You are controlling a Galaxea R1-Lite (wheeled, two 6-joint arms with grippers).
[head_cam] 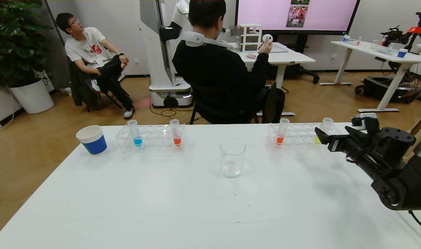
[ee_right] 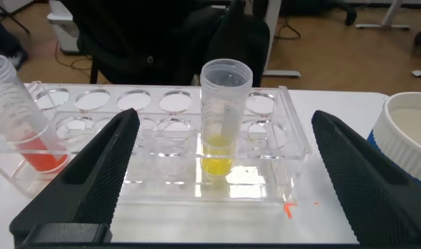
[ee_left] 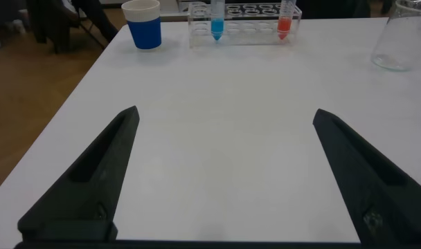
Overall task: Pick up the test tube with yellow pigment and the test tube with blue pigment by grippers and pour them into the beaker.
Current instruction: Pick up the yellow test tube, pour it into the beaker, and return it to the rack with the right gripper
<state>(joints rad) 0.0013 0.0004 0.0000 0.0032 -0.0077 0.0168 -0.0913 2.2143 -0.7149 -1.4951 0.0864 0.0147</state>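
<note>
The right claw [head_cam: 321, 136] sits at the far right of the white surface [head_cam: 196, 207], released and spread wide, lined up on the test tube with yellow pigment [ee_right: 224, 117]. That tube stands upright in the end holes of the clear right-hand rack [ee_right: 287, 149], near the far edge and towards the right corner, with an orange-red tube [ee_right: 23, 117] standing at the rack's other end. In the right wrist view the yellow tube lies centred between the two fingers [ee_right: 93, 180] but beyond their tips, so nothing is gripped.

The step in hand looks like the reach-in for the first grasp. To do it well, the claw should go straight forward, keeping the tube centred, and close on the bare upper part above the rack top, so the fingers miss the rack wall. A lift straight up would then free it without dragging the rack along.

The test tube with blue pigment [head_cam: 135, 133] waits upright in the left rack [head_cam: 151, 138] near the far edge, beside a blue cup [head_cam: 91, 139]. The beaker [head_cam: 232, 157] stands mid-surface between the racks. The left claw [ee_left: 224, 173] hovers low over the near left part, released.
</note>
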